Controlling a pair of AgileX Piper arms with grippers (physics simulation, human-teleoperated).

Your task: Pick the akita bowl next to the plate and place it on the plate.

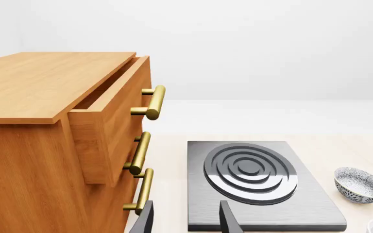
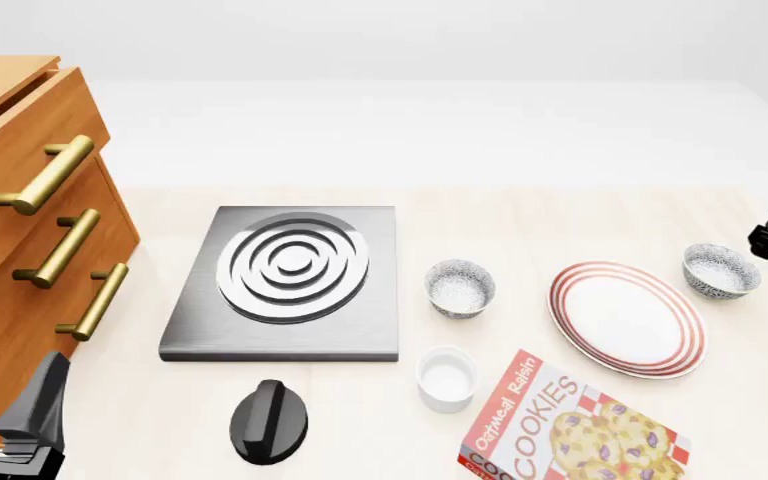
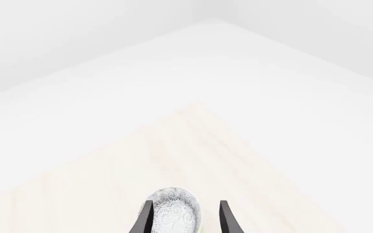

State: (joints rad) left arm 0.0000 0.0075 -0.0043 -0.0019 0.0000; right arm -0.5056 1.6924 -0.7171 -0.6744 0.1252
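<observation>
Akita bowl (image 3: 173, 209) seemingly between parted fingers of right end effector (image 3: 185, 218), ungrasped.

High front view, two wrist close-ups

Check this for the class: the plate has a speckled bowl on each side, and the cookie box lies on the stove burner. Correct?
Not quite. The front view shows the cookie box lying on the table in front of the plate, not on the stove burner. The speckled bowls do flank the plate.
</observation>
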